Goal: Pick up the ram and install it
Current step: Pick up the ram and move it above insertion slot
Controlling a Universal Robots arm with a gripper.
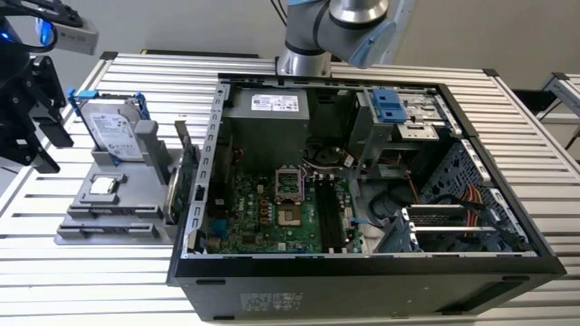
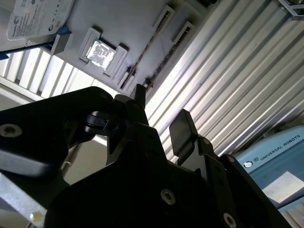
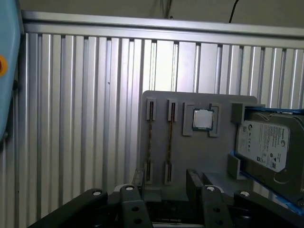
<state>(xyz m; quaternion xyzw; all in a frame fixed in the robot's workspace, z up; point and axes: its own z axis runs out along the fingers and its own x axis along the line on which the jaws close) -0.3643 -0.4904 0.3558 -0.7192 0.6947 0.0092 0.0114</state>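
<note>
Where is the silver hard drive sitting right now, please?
In the exterior view the hard drive stands in the grey holder at the exterior view's left, beside the open computer case.

One grey holder (image 3: 199, 156) beyond the pincer (image 3: 166, 184) carried two ram sticks (image 3: 150, 142), one processor (image 3: 203, 118) and one hard drive (image 3: 263, 145); one green card (image 1: 189, 183) and one open computer case (image 1: 363, 285) stood farther from it.
</note>
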